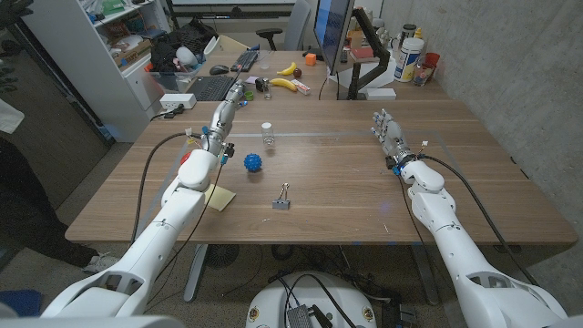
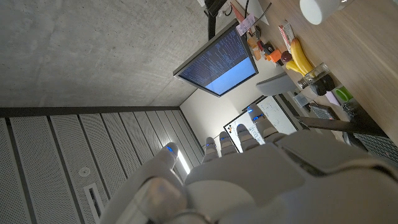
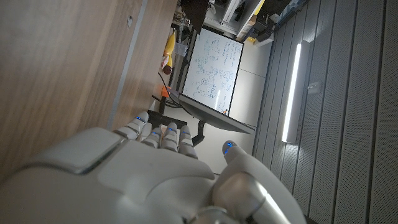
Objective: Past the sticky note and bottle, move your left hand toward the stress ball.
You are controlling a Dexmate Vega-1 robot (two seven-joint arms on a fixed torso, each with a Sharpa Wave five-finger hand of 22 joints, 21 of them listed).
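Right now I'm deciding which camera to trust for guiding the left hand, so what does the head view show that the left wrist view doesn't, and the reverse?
Head view alone: the blue stress ball, the yellow sticky note under the left forearm, the small bottle, a binder clip and the right hand.

Left wrist view alone: the slatted ceiling and the lit side of the monitor.

Both: the left hand, open and holding nothing, the bananas and the wooden table.
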